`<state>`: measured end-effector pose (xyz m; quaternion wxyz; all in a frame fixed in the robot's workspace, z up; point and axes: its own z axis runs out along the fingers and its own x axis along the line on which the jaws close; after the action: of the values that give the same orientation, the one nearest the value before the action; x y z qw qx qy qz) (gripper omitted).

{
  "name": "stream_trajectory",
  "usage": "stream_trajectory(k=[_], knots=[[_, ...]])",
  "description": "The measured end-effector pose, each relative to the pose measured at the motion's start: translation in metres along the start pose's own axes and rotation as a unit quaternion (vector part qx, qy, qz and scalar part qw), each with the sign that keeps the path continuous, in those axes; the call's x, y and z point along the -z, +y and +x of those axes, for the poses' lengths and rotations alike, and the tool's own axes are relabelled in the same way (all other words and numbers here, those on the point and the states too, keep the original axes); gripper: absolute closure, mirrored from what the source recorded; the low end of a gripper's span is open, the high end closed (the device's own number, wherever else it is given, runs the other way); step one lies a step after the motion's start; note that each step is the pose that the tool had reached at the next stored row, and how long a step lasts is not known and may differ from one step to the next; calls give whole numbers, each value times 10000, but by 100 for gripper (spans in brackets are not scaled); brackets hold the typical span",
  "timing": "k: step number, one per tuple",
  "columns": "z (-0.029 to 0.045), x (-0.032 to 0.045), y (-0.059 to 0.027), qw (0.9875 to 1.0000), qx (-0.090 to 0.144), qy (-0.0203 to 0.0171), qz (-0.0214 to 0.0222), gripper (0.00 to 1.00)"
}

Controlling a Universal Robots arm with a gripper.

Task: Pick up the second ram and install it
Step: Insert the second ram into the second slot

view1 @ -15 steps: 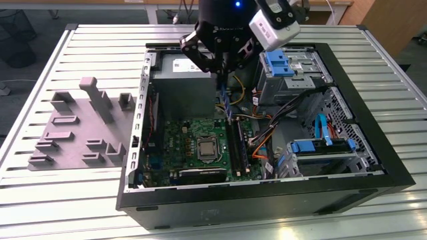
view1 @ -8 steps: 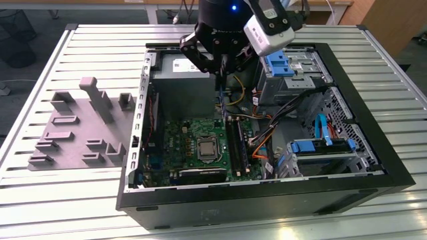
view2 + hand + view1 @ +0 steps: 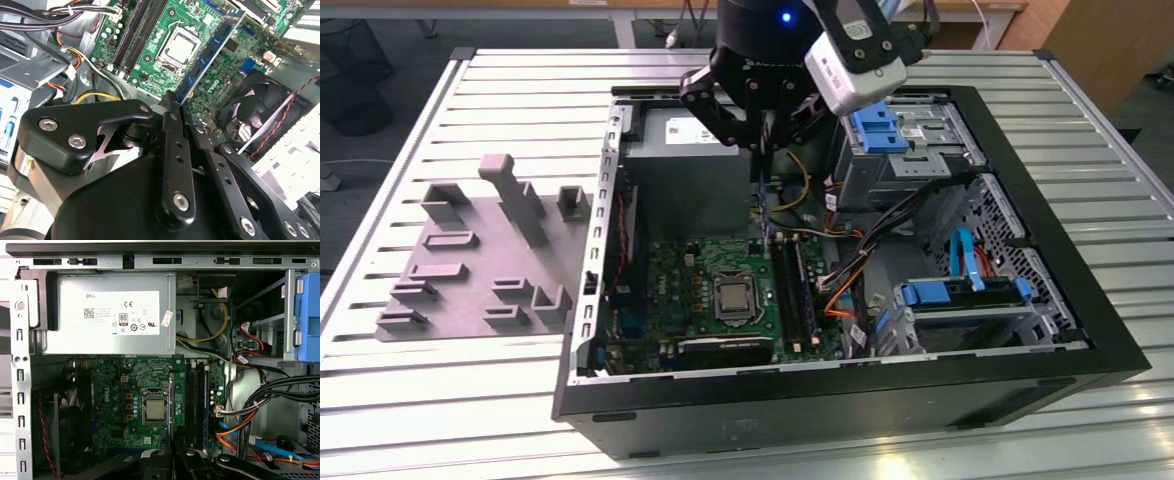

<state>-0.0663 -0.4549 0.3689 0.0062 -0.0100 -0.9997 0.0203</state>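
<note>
My gripper (image 3: 763, 140) hangs over the open computer case (image 3: 854, 400), shut on the second ram (image 3: 762, 205). The ram is a thin blue stick held on edge, pointing down toward the motherboard (image 3: 700, 265). In the second wrist view the ram (image 3: 210, 50) runs out from between the black fingers (image 3: 172, 130) above the board, beside the processor socket (image 3: 180, 47). In the first wrist view the ram (image 3: 170, 400) shows edge-on, just beside the long black memory slots (image 3: 192, 400) and not seated in them. Those slots (image 3: 790, 280) lie toward the exterior view's right of the socket.
A grey power supply (image 3: 680, 170) fills the case's far end. Bundles of orange, black and yellow cables (image 3: 854, 270) and blue-tabbed drive cages (image 3: 961, 290) crowd the exterior view's right. A black fan (image 3: 255, 115) sits by the board. A grey pegged tray (image 3: 480, 260) stands outside the case.
</note>
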Motion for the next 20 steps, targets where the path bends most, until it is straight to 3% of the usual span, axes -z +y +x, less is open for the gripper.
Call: stream_trajectory(k=[6, 10, 11, 13, 20], knots=[[-2, -42, 1, 9999, 2, -114, -6, 86], [-12, -71, 3, 9998, -8, -111, -178, 86], [-16, -82, 4, 9997, -11, -111, -199, 86], [-23, -100, 4, 9997, -15, -111, -216, 86], [-60, -160, 7, 9997, -28, -110, -215, 86]])
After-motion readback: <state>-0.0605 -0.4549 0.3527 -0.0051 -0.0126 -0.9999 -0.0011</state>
